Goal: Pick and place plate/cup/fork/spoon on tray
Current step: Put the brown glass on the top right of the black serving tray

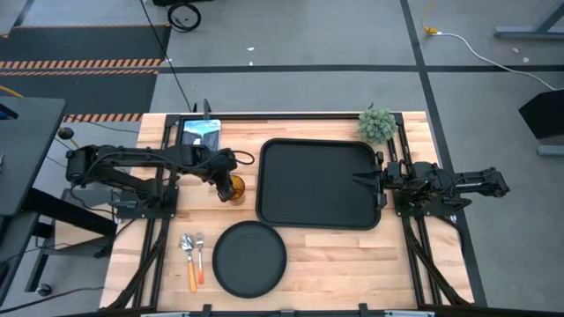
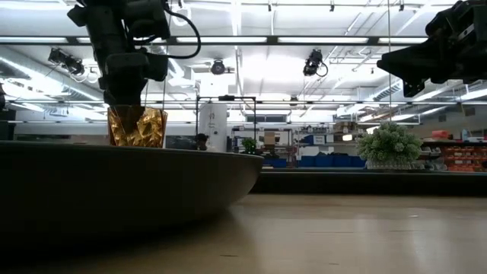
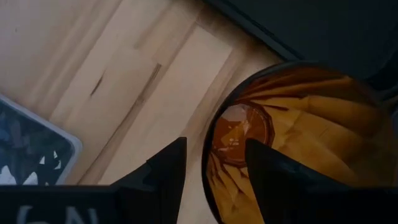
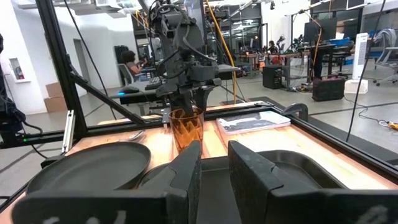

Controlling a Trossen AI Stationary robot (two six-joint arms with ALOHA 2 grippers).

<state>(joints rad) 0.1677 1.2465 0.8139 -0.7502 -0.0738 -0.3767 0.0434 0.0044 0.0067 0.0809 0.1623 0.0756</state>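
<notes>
The plate (image 1: 250, 257) sits nearest the front edge of the table (image 1: 352, 264), just in front of the tray's (image 1: 319, 183) front-left corner and apart from it. Left of the plate, the fork (image 1: 188, 257) and the spoon (image 1: 200, 255) lie side by side, orange handles pointing to the front edge. The tray lies empty at the table's middle. Just off the tray's left rim stands the cup (image 1: 233, 188), upright on the wood, and the left gripper (image 1: 222, 180) is on it from above: one finger (image 3: 267, 171) dips inside the amber glass, the other (image 3: 163, 174) rides outside, pinching the wall between them. The right gripper (image 1: 359, 180) waits over the tray's right rim, fingers slightly parted and holding nothing. A small plant (image 1: 377, 124) sits behind the tray's back-right corner, and a blue-grey card (image 1: 201, 132) lies behind the cup.
</notes>
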